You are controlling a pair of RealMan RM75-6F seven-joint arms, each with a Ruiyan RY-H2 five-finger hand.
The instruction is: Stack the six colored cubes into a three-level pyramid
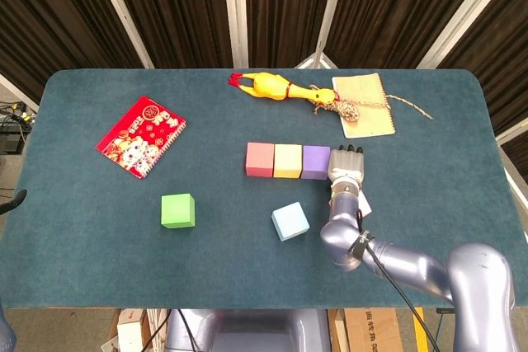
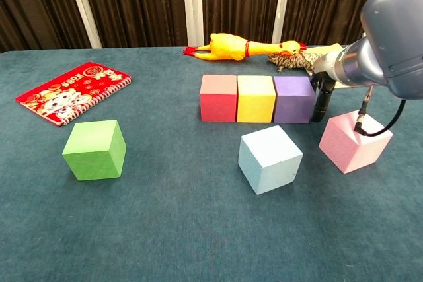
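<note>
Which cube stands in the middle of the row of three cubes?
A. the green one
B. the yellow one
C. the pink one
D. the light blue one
B: the yellow cube stands between the red cube and the purple cube, touching both, while the green, light blue and pink cubes lie apart from the row.

Both views are evenly and brightly lit from above, and the colours look clean. The shadows are soft and short, under the light blue foam cube (image 2: 270,158) and the green foam cube (image 2: 94,149). No glare shows on the teal felt table (image 1: 99,228). Focus is sharp everywhere; the black curtains (image 1: 173,6) at the top stay dark.
</note>
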